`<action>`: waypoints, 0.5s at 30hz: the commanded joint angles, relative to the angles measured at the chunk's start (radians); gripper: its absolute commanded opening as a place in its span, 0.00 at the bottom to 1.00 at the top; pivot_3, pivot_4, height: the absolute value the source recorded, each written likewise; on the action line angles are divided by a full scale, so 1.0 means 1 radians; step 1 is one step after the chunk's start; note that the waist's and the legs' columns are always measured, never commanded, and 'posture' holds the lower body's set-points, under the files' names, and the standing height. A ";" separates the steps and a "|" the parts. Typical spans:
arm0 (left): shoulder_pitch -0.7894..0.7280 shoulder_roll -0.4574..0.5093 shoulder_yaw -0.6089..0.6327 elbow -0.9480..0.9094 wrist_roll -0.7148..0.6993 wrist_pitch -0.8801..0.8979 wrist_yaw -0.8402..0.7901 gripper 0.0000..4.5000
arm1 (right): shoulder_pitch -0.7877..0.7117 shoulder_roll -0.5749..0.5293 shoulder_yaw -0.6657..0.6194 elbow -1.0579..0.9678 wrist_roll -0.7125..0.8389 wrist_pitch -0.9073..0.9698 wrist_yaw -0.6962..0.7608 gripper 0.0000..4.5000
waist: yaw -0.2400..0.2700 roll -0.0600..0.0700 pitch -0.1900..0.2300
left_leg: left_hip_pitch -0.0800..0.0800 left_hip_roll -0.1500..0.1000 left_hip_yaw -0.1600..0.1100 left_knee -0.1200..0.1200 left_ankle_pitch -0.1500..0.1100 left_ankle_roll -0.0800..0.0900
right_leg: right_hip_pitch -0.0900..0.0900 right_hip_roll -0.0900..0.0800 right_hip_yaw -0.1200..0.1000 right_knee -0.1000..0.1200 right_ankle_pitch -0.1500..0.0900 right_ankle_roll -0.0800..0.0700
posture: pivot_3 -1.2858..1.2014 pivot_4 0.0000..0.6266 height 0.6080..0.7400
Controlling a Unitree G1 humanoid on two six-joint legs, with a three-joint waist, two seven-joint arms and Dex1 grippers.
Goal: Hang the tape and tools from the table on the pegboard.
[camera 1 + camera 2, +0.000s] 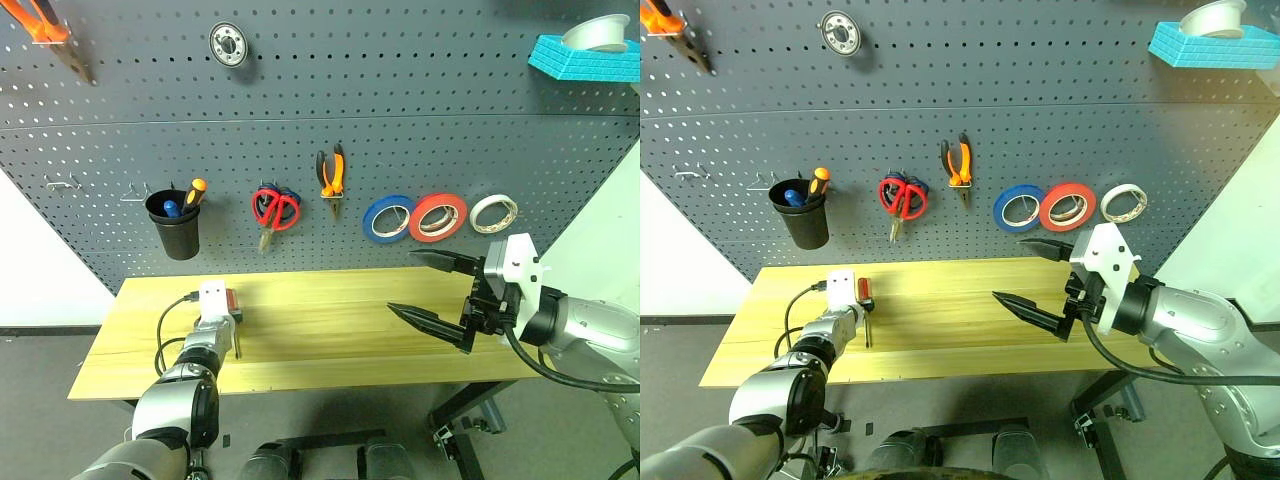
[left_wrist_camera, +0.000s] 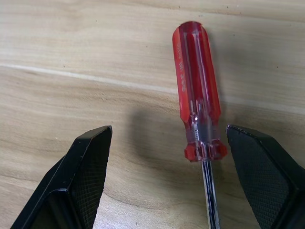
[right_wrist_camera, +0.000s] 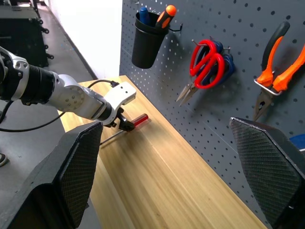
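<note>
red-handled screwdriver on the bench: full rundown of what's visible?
The screwdriver has a translucent red, plastic-looking handle, fluted, with a flared collar where a thin bare metal shaft leaves it. It lies flat on the table, toward its left end, handle pointing at the pegboard and shaft toward the robot. The left gripper is open with a finger on each side of the collar and shaft, neither touching. Only the wood touches it. Its tip is in sight.

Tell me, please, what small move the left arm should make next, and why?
Probably close the left gripper on the screwdriver. It lies flat on the table between the open fingers, near where handle meets shaft, and it looks like the one tool not yet on the pegboard.
</note>
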 commanded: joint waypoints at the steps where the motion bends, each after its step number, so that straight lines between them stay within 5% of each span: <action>1: -0.038 0.000 0.011 0.003 -0.013 -0.024 0.001 0.89 | -0.007 -0.014 -0.038 -0.029 0.025 0.000 -0.003 1.00 | -0.001 0.000 0.000 | 0.000 0.000 0.000 0.000 0.000 0.000 | 0.000 0.000 0.000 0.000 0.000 0.000 | 0.42 0.00 0.55; 15: -0.055 -0.009 0.029 0.028 -0.049 -0.011 -0.011 0.89 | 0.000 -0.021 -0.048 -0.042 0.043 0.022 -0.014 1.00 | -0.019 -0.001 -0.001 | 0.000 0.000 0.000 0.000 0.000 0.000 | 0.000 0.000 0.000 0.000 0.000 0.000 | 0.41 0.00 0.55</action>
